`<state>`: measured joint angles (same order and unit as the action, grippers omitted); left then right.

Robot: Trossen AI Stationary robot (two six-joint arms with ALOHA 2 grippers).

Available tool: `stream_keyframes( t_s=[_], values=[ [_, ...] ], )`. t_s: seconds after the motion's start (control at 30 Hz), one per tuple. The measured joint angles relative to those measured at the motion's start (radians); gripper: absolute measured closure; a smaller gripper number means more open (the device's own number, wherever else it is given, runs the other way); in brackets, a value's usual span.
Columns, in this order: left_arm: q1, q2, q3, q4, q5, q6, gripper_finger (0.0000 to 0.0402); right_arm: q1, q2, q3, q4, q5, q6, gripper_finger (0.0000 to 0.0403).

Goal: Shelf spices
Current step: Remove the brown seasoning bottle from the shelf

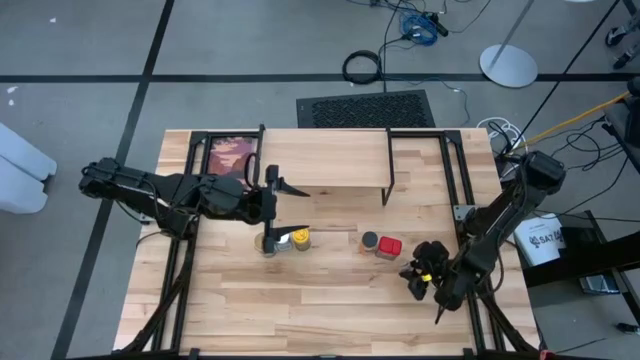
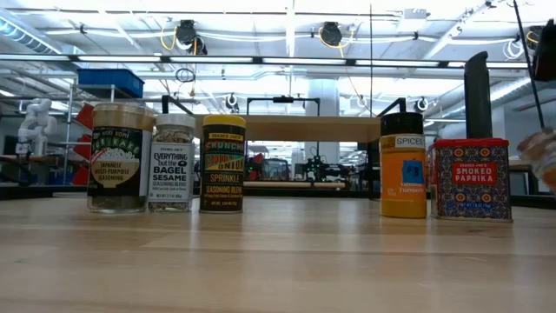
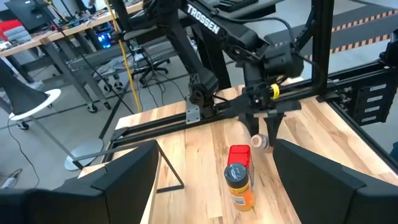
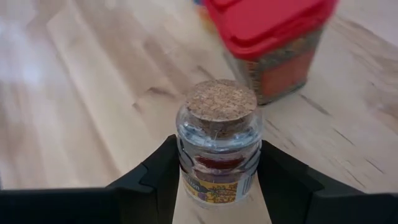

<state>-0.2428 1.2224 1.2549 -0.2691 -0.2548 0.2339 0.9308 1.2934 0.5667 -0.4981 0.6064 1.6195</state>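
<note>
- At the right front of the worktop (image 1: pixel 330 310), the right claw (image 4: pixel 217 180) grips a small cork-stoppered jar (image 4: pixel 217 134), one finger on each side of the glass, just beside the red paprika box (image 1: pixel 389 247).
- The step in hand looks like setting this jar down beside the red box, not yet on the shelf (image 1: pixel 325 158), which stands toward the back of the worktop, well apart from the claw.
- To do it well, I would lower straight down to the worktop, keep the jar upright so the cork stays put, and clear the red box before letting go.
- The shelf's thin black legs (image 1: pixel 387 165) and front edge need care later; the jar should come in above the plank, then settle gently.
- Standing between claw and shelf are the red box and the orange jar with a dark lid (image 1: pixel 369 242).
- The left claw (image 1: pixel 272 190) hangs open above three jars (image 1: pixel 285 240) near the middle; its arm could crowd the shelf's left end.
- None of the jars seems to be on the shelf yet.
</note>
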Motion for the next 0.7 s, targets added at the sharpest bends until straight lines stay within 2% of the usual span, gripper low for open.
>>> stream_keyframes(
  t_s=[0.23,0.7],
  values=[
    [0.0,0.0,0.0,0.0,0.0,-0.018,0.0075,0.007,0.109,0.001,-0.04,0.042,0.171,0.0231],
    [0.0,0.01,0.0,0.02,0.0,-0.015,0.0075,0.007,0.132,0.003,-0.099,0.083,0.215,0.0231]
  ],
)
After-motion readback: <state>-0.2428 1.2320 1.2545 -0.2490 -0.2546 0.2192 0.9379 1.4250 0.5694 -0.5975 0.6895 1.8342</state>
